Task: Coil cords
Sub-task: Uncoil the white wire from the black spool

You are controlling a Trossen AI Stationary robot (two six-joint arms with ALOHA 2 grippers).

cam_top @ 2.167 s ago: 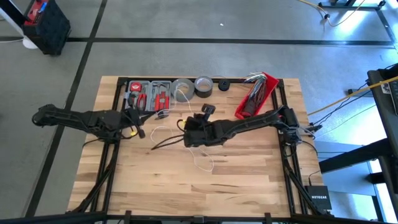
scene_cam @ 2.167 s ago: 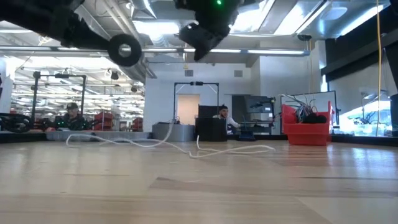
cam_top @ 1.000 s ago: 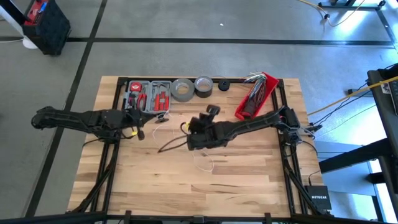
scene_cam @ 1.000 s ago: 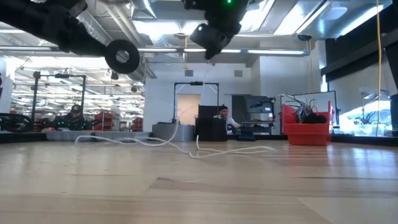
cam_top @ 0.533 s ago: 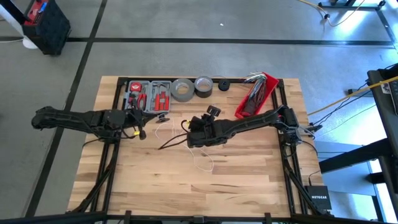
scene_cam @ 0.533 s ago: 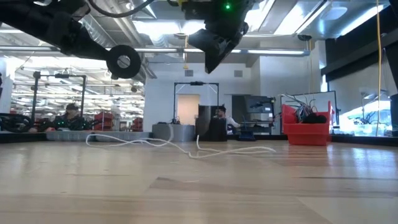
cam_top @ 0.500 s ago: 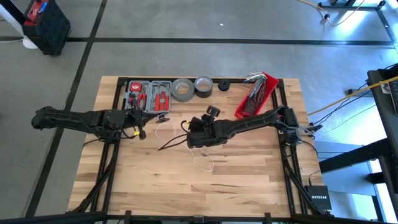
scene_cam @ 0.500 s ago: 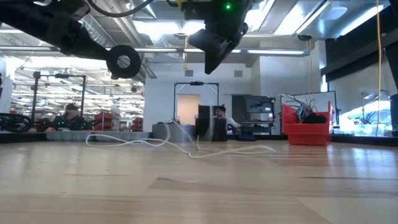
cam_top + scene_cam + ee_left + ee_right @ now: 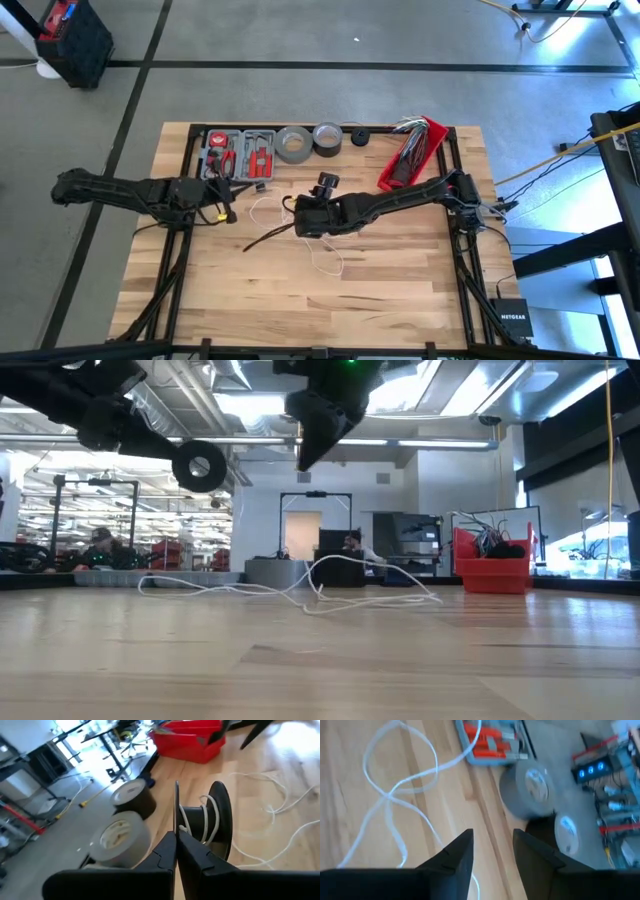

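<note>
Two hands | left hand (image 9: pixel 176 851) clenched on black spool (image 9: pixel 205 822) | right hand (image 9: pixel 492 851) released, nearer | cord (image 9: pixel 325 262) loose mid-desk, trailing toward front edge

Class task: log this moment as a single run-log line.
task: coil cords | left gripper: shut on black spool | right gripper: open above thin white cord

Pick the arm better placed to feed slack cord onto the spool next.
Right, probably. The right gripper hangs open directly above the loose white cord mid-table. The left gripper is shut on the black spool, already carrying a few wraps, so it's occupied.
</note>
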